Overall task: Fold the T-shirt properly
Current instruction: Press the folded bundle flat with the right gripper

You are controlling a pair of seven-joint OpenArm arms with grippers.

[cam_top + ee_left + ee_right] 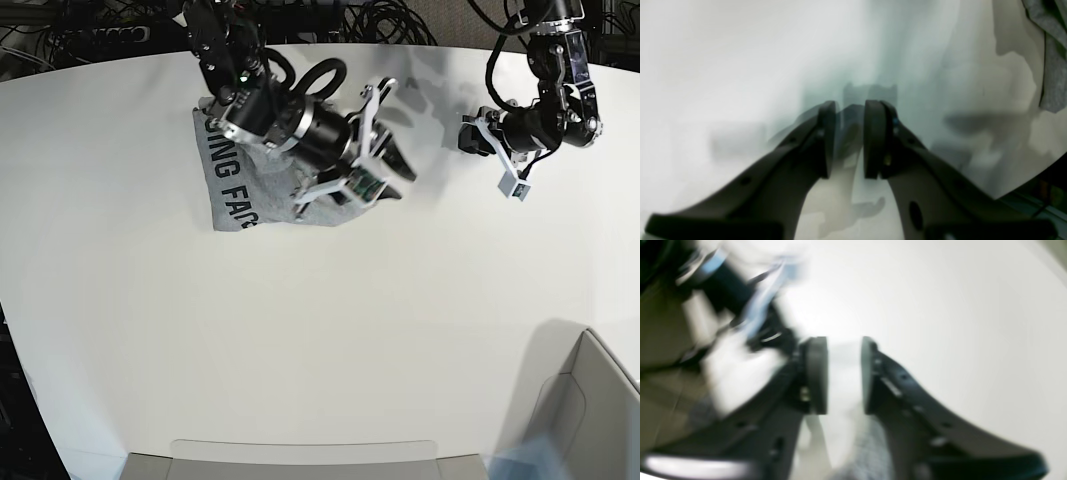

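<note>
The T-shirt (232,190) lies bunched on the white worktop (300,330) near its far edge, lettering cut off and its upper part hidden beneath the right arm (290,115). The right gripper (392,160), blurred, hangs just beyond the shirt's edge, jaws parted and empty. Well away from the shirt, the left gripper (468,135) hovers with jaws apart, holding nothing, bare worktop all around.
</note>
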